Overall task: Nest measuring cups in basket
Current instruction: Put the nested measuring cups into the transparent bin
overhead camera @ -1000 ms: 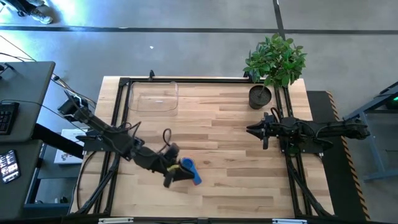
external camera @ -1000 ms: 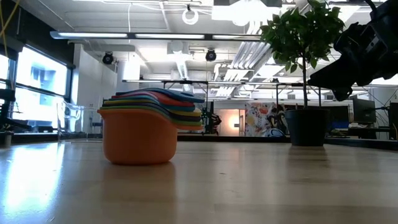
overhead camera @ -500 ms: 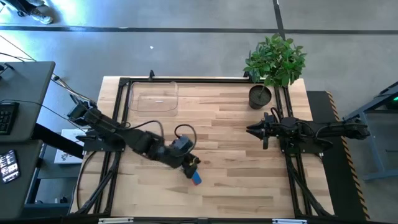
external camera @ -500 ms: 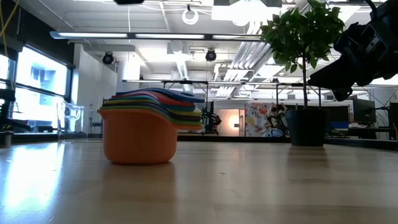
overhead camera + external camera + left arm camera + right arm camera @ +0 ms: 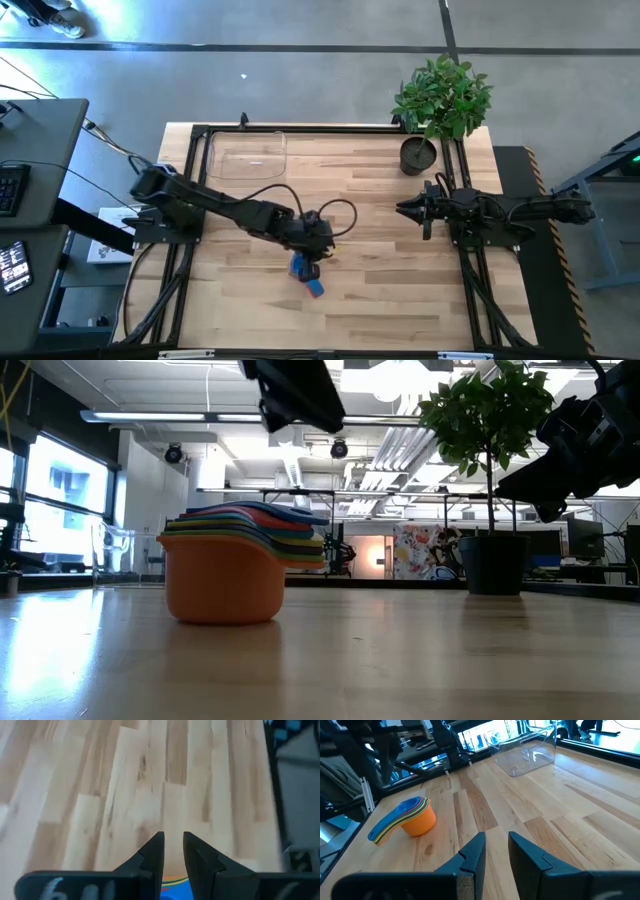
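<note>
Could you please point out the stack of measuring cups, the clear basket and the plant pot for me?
stack of measuring cups point(image 5: 418, 821): right wrist view, on the orange outer cup's side.
basket point(image 5: 248, 158): high view, on its bare clear floor.
plant pot point(image 5: 418, 156): high view, on the dark pot's top.

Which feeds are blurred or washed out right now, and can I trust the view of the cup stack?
Left wrist view: table soft with blur. Low view: ceiling lights glare, plant backlit, but the measuring cups stay sharp. Right wrist view: cups clear, basket shows reflections. High view: evenly lit.
</note>
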